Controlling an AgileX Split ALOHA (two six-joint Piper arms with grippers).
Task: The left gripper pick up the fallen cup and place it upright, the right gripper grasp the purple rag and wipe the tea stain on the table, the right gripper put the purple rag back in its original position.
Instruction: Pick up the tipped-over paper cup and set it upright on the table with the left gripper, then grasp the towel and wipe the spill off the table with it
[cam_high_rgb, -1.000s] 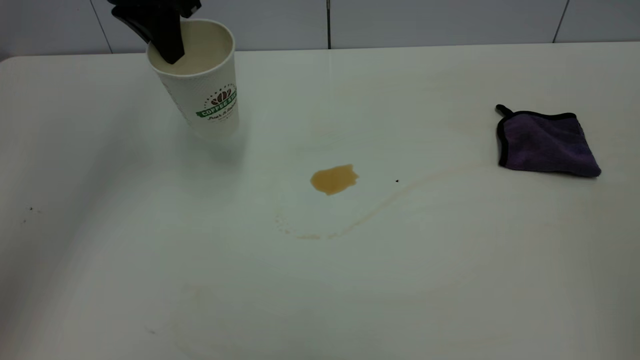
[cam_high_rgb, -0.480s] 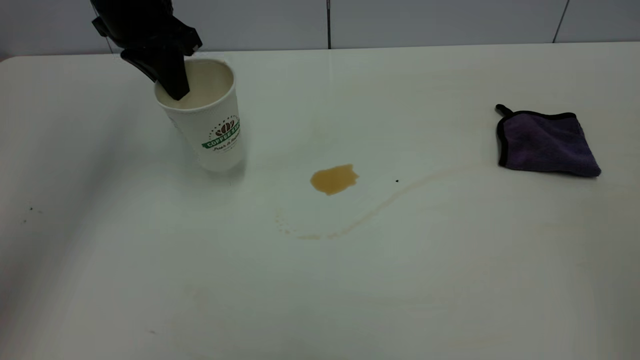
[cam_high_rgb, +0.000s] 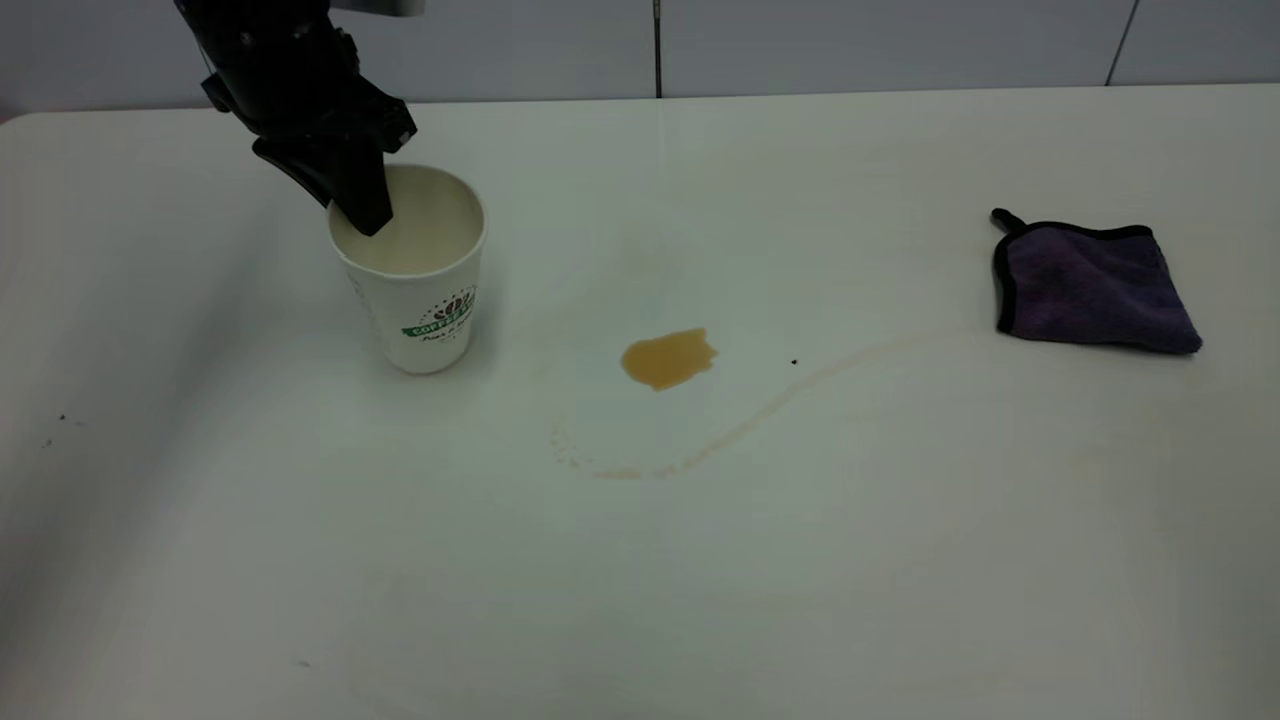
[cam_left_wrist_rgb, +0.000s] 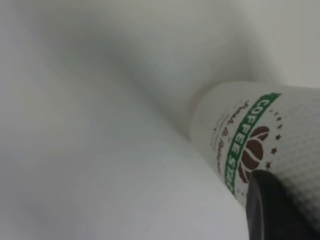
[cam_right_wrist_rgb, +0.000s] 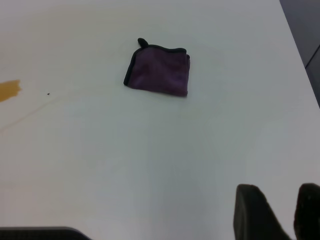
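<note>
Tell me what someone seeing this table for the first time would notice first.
Probably the left gripper at the far left, opening at the rim of the upright cup. Next the tea stain mid-table, then the purple rag lying untouched at the right.

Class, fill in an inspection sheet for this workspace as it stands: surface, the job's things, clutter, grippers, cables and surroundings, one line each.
Surface: white table, faint brown trail curving from the spill.
Job's things: cup upright, base on the table; tea stain unwiped; purple rag lying flat at the right, untouched.
Clutter: a few tiny dark specks, nothing else seen.
Grippers: left gripper opening at the cup's rim, one finger inside; right gripper apart from the rag, fingers parted, holding nothing.
Cables: nothing seen.
Surroundings: grey panelled wall behind the table.
</note>
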